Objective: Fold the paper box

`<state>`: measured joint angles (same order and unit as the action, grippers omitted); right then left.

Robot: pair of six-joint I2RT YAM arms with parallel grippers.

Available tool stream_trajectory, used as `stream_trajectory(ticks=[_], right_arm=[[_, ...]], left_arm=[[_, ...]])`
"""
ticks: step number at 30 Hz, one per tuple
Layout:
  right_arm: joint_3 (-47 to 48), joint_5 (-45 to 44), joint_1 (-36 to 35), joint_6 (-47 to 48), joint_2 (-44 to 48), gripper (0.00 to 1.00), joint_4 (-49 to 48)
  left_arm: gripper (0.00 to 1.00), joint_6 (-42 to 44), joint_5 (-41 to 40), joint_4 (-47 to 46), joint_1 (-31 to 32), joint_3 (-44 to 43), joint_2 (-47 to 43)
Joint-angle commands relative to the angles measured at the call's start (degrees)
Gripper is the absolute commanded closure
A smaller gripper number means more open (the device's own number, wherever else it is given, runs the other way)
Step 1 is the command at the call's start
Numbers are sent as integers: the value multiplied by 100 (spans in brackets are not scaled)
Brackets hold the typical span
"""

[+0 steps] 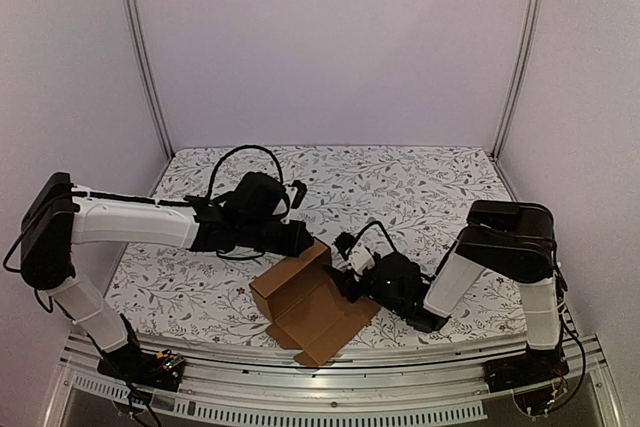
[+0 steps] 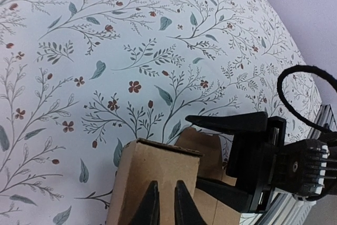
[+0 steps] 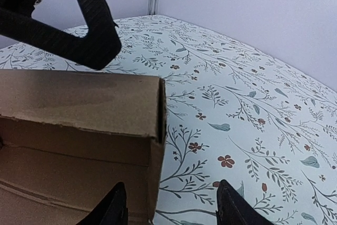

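The left tool has its fingers drawn almost together, tips at the top panel of the paper box's raised side. I cannot see it pinching anything. The right tool is spread wide at the box's right-hand corner, one finger inside the wall and one outside, gripping nothing.

The box lies on the bench between the two arms, with its far and right walls raised, its base flat and its near flaps lying down.

The step in hand looks like squaring that raised corner. To do it well, I would have the left tool brace the far wall so the box cannot slide. The right tool should close low on the wall, near the crease. It can then swing the panel upright along the scored line, slowly enough that the cardboard bends there rather than buckling mid-panel.
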<state>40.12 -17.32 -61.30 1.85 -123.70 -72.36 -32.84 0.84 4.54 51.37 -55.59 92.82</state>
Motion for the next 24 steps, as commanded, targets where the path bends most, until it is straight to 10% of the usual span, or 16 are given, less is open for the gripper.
stream_trajectory(ticks=[1,15,24], right_arm=[[-359,87,-46,-152,779,41,494],[-712,1091,98,-1227,3996,2,5297],[-512,945,207,-2490,5344,1,8166]], left_arm=[[87,90,-66,293,24,-223,-393],[35,418,-676,1341,4,-170,-1440],[0,424,-490,1685,-57,162,-1810]])
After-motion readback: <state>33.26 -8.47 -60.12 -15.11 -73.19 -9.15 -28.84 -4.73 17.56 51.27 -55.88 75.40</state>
